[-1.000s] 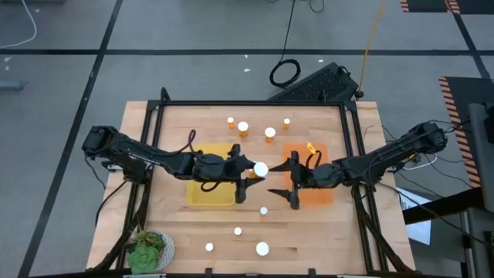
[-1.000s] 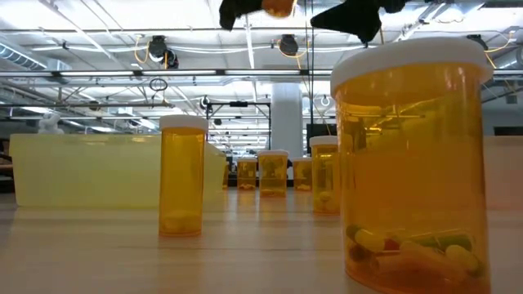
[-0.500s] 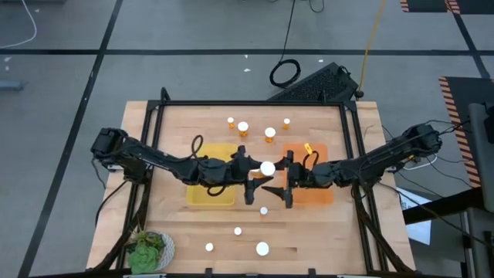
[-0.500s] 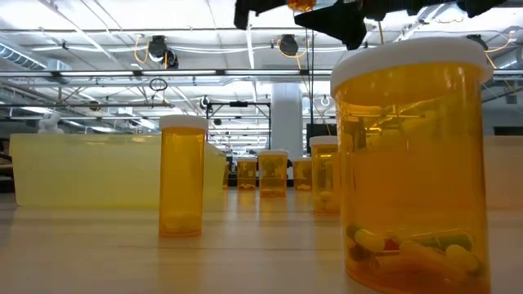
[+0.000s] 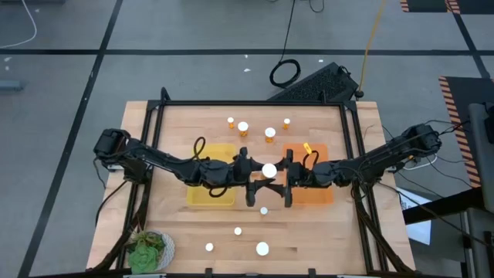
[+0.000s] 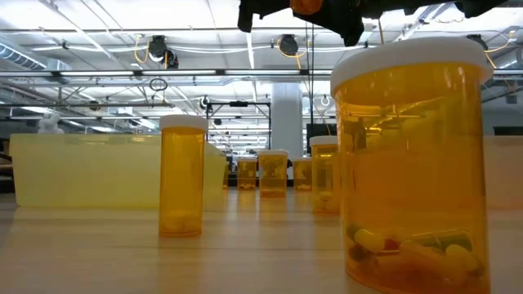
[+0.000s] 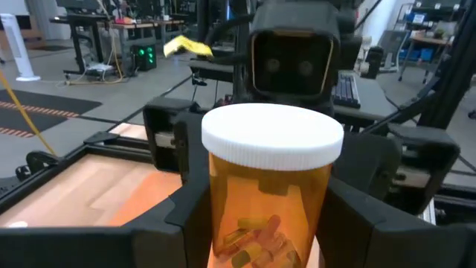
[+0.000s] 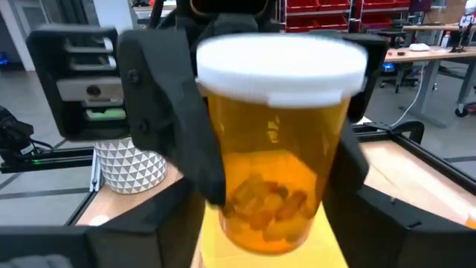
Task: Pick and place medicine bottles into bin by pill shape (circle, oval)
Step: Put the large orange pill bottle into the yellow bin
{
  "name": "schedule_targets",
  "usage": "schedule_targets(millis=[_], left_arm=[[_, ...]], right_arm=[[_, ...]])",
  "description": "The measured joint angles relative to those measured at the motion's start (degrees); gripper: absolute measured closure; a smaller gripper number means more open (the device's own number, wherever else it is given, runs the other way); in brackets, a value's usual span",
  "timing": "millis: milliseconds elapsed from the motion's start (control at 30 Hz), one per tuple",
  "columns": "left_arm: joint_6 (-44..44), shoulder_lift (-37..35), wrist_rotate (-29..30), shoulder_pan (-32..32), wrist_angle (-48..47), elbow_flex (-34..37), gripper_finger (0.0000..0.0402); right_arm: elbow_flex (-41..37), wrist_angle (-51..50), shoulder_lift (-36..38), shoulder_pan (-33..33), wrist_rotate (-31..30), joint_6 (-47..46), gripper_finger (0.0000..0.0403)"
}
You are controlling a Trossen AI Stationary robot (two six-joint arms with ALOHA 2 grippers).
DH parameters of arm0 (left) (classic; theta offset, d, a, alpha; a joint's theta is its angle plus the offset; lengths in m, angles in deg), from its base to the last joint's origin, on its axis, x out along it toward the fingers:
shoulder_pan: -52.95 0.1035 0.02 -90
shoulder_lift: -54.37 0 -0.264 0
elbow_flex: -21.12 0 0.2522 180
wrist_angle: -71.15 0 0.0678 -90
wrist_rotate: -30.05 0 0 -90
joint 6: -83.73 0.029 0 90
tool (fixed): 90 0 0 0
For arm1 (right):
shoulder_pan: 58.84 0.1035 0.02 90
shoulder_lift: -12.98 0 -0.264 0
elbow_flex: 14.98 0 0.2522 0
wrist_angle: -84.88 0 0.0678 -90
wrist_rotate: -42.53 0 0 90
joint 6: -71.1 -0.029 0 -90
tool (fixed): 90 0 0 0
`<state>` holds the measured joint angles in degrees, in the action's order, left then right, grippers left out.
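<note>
A medicine bottle (image 5: 268,170), amber with a wide white cap and pills inside, hangs in the air between the yellow bin (image 5: 202,197) and the orange bin (image 5: 316,197). My left gripper (image 5: 261,174) is shut on it and reaches in from the table's left. Facing it from the right, my right gripper (image 5: 279,177) is open. Its fingers stand on either side of the same bottle (image 8: 275,171), apart from it. The low view shows both grippers and the bottle's base (image 6: 306,6) high above the table. My left gripper pinches the bottle's amber body (image 7: 212,216) below the white cap, one finger on each side. The fingers come in level from the table's left. The bottle stands upright, cap up, lifted clear of the table.
Several bottles stand at the table's far middle (image 5: 242,127) (image 5: 269,134). Several more stand toward the near edge (image 5: 263,210) (image 5: 262,248), two of them close to the low camera (image 6: 413,163) (image 6: 181,175). A green plant in a white patterned pot sits at the near left corner.
My left gripper has carried the bottle a little toward the table's right, within the gap between the bins. My right gripper has come toward the table's left and squared up until its fingers flank the bottle.
</note>
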<state>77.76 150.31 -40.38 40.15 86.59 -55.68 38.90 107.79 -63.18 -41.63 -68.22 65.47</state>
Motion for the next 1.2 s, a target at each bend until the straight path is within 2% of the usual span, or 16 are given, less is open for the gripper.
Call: schedule_targets(millis=[200,333,467,933,1133,1200], left_arm=[[-0.1,0.0,0.0,0.0,-0.3,0.0,0.0213],[0.1,0.0,0.0,0.0,-0.9,0.0,0.0212],[-0.3,0.0,-0.1,0.0,-1.7,0.0,0.0195],[-0.6,-1.2,0.0,0.0,-6.4,0.0,0.0078],[-1.8,-3.5,-0.3,0.2,-13.9,-0.1,0.0071],[-2.3,-5.3,-0.6,0.3,-18.9,0.0,0.0073]], right_arm=[[0.0,0.0,0.0,0.0,0.0,0.4,0.021],[0.0,-0.1,0.0,0.0,0.0,0.7,0.0227],[0.0,-0.4,0.0,0.0,0.0,0.9,0.0224],[0.0,-3.2,0.0,0.0,0.1,0.8,0.0222],[0.1,-4.2,0.0,0.0,0.0,0.8,0.0221],[0.1,-5.2,0.0,0.0,0.0,0.7,0.0222]])
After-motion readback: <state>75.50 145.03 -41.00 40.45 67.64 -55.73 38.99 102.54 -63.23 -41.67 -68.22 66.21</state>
